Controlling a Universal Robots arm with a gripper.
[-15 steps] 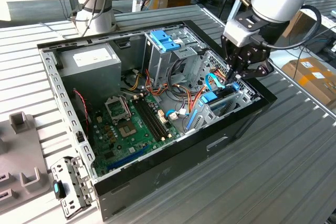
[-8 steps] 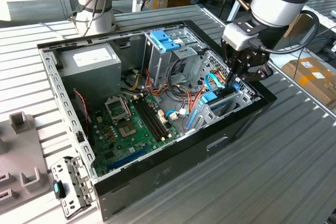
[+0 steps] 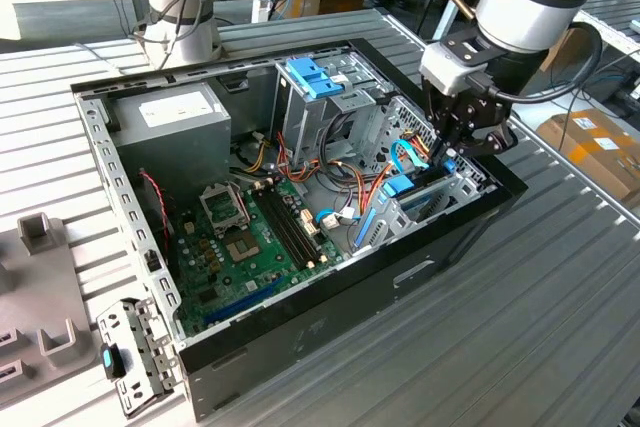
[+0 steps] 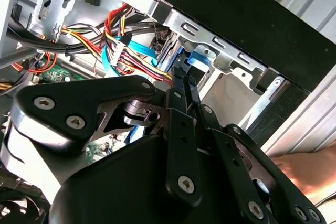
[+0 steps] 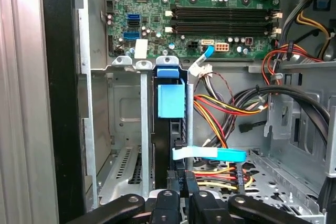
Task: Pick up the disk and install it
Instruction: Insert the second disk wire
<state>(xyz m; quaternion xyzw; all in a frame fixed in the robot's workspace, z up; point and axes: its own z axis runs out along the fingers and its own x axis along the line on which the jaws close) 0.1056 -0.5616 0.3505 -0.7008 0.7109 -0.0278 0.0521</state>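
Observation:
The disk (image 5: 170, 98) stands on edge in a narrow bay of the open computer case (image 3: 300, 337), at the end toward the exterior view's right. Its light-blue carrier (image 3: 400, 185) shows above the bay's metal rails, and its dark body runs down toward my fingers. My gripper (image 5: 184, 181) reaches into the case from above (image 3: 450, 152), with both black fingers drawn close together on the disk's near end. In the second wrist view the gripper's fingertips (image 4: 184, 77) sit just under the blue carrier edge (image 4: 171, 56).
A tall grey cage with a blue bracket (image 3: 310, 75) stands beside the bay. Bundled coloured cables (image 5: 226, 114) and a blue flat cable (image 5: 210, 153) crowd the disk's side. The motherboard (image 3: 250, 237), power supply (image 3: 175, 112), a second arm's base (image 3: 185, 7) and a cardboard box (image 3: 590, 147) are around.

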